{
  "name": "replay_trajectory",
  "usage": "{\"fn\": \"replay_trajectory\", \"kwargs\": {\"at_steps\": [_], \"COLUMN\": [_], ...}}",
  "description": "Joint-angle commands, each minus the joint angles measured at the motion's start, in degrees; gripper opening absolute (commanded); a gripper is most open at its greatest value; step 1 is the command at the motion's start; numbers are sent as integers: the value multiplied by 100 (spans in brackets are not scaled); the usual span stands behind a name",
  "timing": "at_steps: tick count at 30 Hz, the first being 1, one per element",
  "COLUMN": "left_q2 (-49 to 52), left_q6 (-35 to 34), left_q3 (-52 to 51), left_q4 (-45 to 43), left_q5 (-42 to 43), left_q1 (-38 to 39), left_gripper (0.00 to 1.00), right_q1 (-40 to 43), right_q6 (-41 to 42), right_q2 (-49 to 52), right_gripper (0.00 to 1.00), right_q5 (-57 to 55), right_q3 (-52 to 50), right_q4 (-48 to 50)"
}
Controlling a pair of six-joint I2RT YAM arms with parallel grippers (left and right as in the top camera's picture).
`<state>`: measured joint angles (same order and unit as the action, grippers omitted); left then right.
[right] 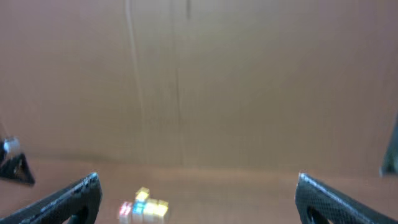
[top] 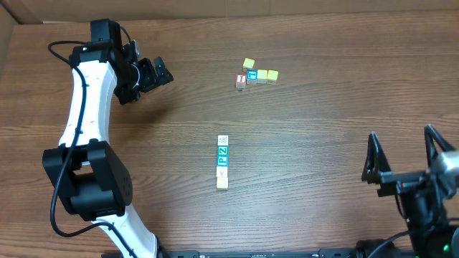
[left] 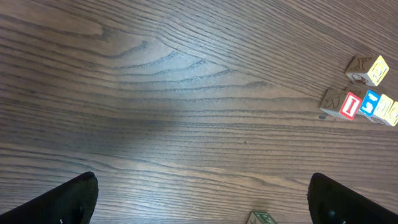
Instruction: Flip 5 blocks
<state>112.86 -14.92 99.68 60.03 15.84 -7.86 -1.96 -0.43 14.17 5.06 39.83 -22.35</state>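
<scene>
Overhead view: five blocks (top: 223, 161) sit in a straight up-down line at frame centre on the tabletop (top: 323, 115), each touching the next. From the top they run whitish, teal-green, blue, whitish, pale cream. Left end effector (top: 150, 74) is at upper left of frame, jaws spread wide w/ nothing betw. them, well apart from the line. Right end effector (top: 405, 154) is at lower right, likewise released & empty, also well apart from the line. A separate cluster of cubes (top: 256, 74) lies above & right of centre: yellow ones, a blue-faced one & a red cube (top: 241, 80) at its left end. Left wrist view gives what overhead can't: the letter faces & bare wood sides of that cluster, close up at the right edge of frame. A cube corner (left: 263, 218) w/ greenish marks pokes in at the bottom edge; can't tell which cube it is. That arm's dark fingertips (left: 68, 199) sit in the two bottom corners w/ bare wood grain betw. them. Right wrist view looks level across the tabletop & is blurred. A cardboard wall (right: 199, 81) fills most of the frame, and the cluster shows small at lower left. The line of blocks doesn't show in this view.
</scene>
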Motion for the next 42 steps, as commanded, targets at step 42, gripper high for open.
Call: {"fn": "replay_trajectory", "kwargs": {"at_steps": [42], "left_q2": [-11], "left_q6": [-11], "left_q3": [17], "left_q4": [-4], "left_q5": [26], "left_q1": [17], "left_gripper": [100], "right_q1": [208], "right_q6": [557], "right_q2": [-1401], "right_gripper": [100], "right_q5": [-925], "right_q3": [-3939], "right_q4": [1768]}}
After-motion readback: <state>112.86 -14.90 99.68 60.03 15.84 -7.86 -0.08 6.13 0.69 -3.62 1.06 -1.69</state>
